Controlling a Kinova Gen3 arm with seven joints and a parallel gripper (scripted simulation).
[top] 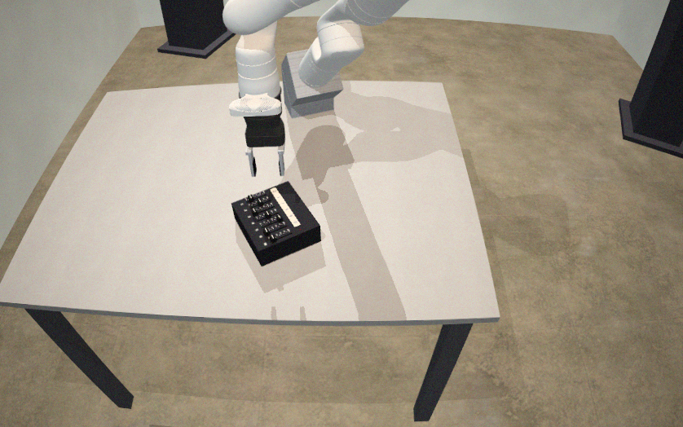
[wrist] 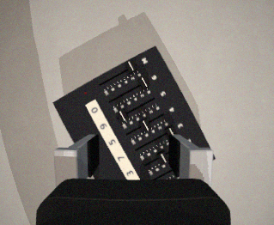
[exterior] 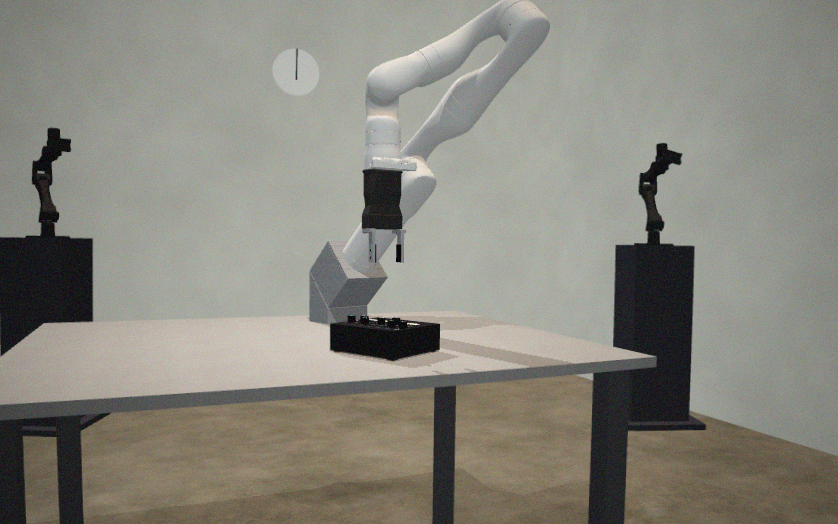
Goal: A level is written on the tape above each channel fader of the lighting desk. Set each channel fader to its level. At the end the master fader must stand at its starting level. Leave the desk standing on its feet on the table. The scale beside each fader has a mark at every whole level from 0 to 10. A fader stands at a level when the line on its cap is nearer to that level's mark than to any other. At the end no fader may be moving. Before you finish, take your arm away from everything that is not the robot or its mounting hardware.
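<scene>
A: Gripper [exterior: 386, 247] status?
B: Fully spread, nothing between fingers; suspended well above lighting desk [top: 275, 222], pointing down.
A: Desk location?
B: Near centre of table [top: 121, 212], resting flat, turned at an angle to table edges.
A: Tape [wrist: 111, 141] reading?
B: Digits 0, 9, 5, 7, 3 legible from wrist view; remainder hidden behind gripper body.
</scene>
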